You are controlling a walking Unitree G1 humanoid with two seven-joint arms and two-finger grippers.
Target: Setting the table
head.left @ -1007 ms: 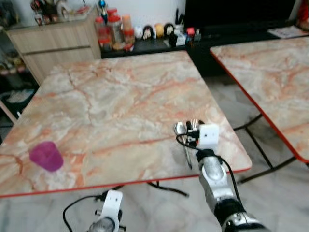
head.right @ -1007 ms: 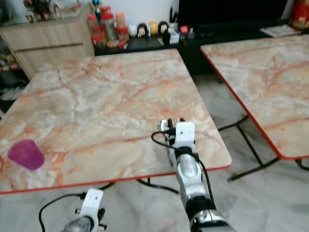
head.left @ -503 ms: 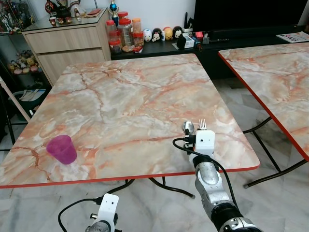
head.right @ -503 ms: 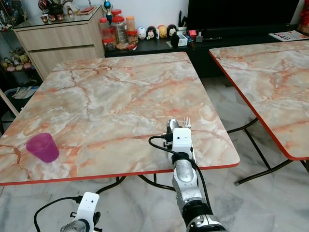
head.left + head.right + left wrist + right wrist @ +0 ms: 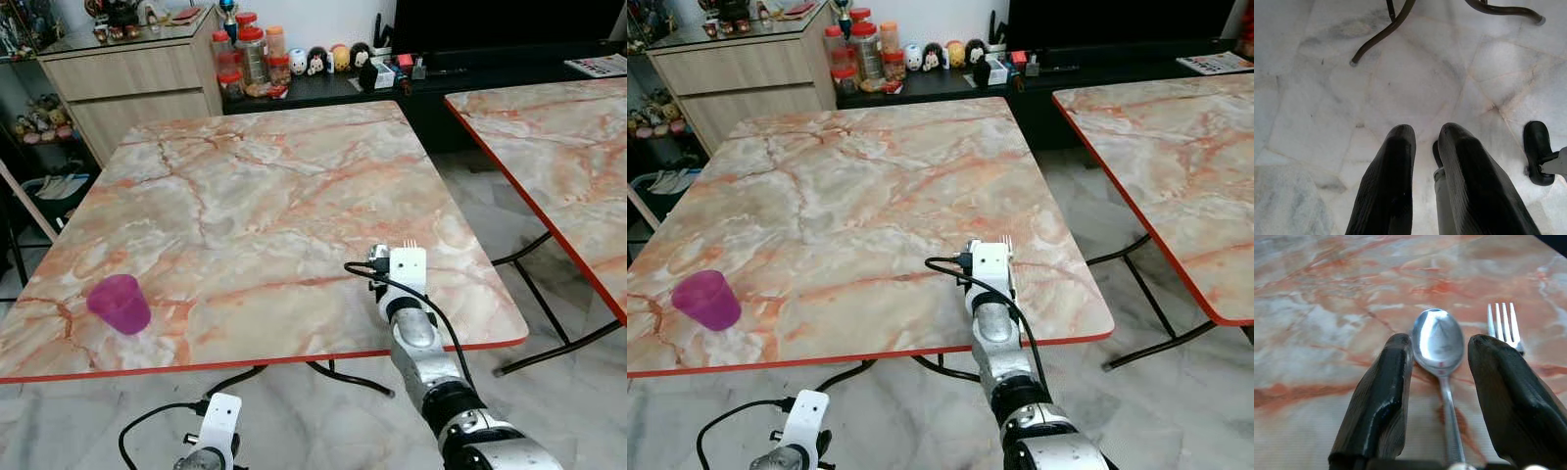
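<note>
Right end effector (image 5: 1437, 382) has dropped lower over the near right part of the desk (image 5: 255, 206) since half a second ago; camera also shifted a bit. Its fingers (image 5: 1378, 396) are spread apart, spoon (image 5: 1438, 345) between them with the bowl pointing away, fork (image 5: 1504, 328) just beside the other finger. Purple cup (image 5: 119, 304) sits well apart near the desk's left front edge. Left end effector (image 5: 1422, 161) hangs idle over the floor (image 5: 1327, 98), fingers slightly apart.

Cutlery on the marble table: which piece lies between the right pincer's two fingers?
The spoon; its bowl sits between the right pincer's fingers, while the fork lies outside one finger.
</note>
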